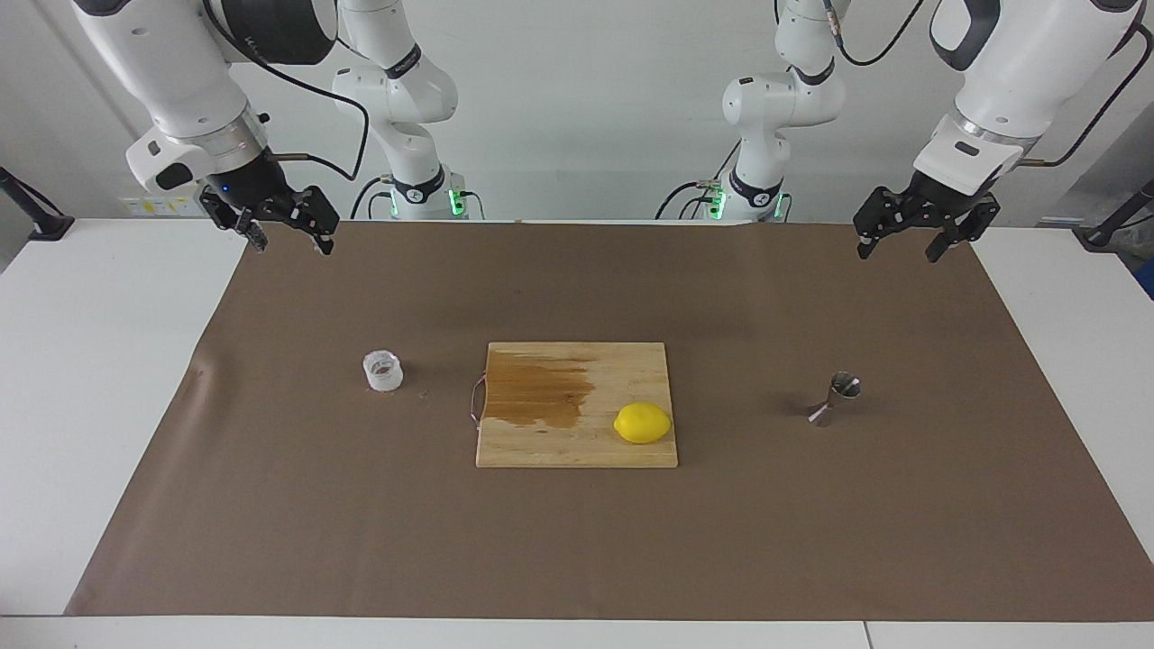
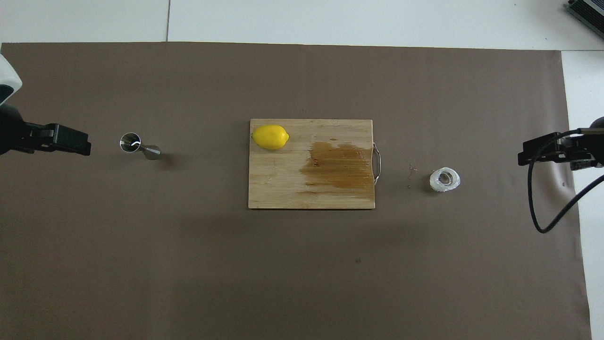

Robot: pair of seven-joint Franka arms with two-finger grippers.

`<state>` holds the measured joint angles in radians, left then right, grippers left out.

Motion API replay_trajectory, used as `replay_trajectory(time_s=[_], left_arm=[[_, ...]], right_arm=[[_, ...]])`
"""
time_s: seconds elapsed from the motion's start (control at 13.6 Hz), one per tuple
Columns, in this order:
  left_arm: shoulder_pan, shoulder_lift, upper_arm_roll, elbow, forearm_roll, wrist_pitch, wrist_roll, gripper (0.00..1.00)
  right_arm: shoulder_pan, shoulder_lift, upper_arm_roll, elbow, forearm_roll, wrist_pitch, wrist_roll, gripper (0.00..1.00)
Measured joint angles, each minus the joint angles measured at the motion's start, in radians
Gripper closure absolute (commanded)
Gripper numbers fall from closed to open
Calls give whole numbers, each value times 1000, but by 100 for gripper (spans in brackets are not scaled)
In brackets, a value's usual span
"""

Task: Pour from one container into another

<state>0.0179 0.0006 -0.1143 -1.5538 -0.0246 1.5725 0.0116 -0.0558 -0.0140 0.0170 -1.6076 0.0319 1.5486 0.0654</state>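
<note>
- Right gripper (image 1: 290, 236) hangs in the air over the middle of the brown mat's side edge at the right arm's end of the worktop, its fingers (image 1: 259, 238) pointing down and spread apart with nothing between them.
- Its arm comes down from a high, bent pose, a black cable looping off the wrist; in the overhead view this gripper (image 2: 542, 153) shows at the mat's edge.
- Left gripper (image 1: 902, 242) hangs over the middle of the mat's side at the left arm's end, also pointing down, its fingers (image 1: 938, 249) spread and holding nothing; from overhead it (image 2: 71, 140) shows near the jigger but well above the mat.
- Both arms wait up high, well apart from everything on the worktop.
- Clear ribbed cup (image 1: 382, 370) stands upright on the brown mat (image 1: 577, 541), toward the right arm's end, beside the cutting board's handle end but not touching it. It is small, squat and whitish, with brownish bits at its bottom.
- A few tiny brownish crumbs (image 2: 412, 169) lie on the mat between the cup and the board.
- Steel jigger (image 1: 834, 397) stands toward the left arm's end, well apart from the board. It is shiny, two cones joined at a narrow waist, its open mouth up; what is inside cannot be told.
- Wooden cutting board (image 1: 577, 442) lies in the middle between the two, with a dark wet-looking stain (image 1: 541, 392) over the half nearer the cup.
- Yellow lemon (image 1: 643, 423) rests on the board's corner toward the jigger, farther from the robots.
</note>
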Motion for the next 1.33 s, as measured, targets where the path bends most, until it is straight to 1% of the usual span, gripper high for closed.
replay_trajectory(time_s=[0.37,0.52,0.59,0.81,1.03,1.18,1.33], left_arm=[[1,1,4,-8,2,3,5,0],[6,18,16,-21,0,32,5,0],[31,34,19,-36,-15,58,5,0],[141,84,27,-122,-137,159,27,0],[204,105,29,-248,-238,276,11,0],[226,105,29,-325,-301,350,-63,0],[241,105,29,-362,-376,377,-157,0]], right_arm=[[0,0,0,0,0,0,0,0],[0,0,0,0,0,0,0,0],[0,0,0,0,0,0,0,0],[0,0,0,0,0,0,0,0],[0,0,0,0,0,0,0,0],[0,0,0,0,0,0,0,0],[0,0,0,0,0,0,0,0]])
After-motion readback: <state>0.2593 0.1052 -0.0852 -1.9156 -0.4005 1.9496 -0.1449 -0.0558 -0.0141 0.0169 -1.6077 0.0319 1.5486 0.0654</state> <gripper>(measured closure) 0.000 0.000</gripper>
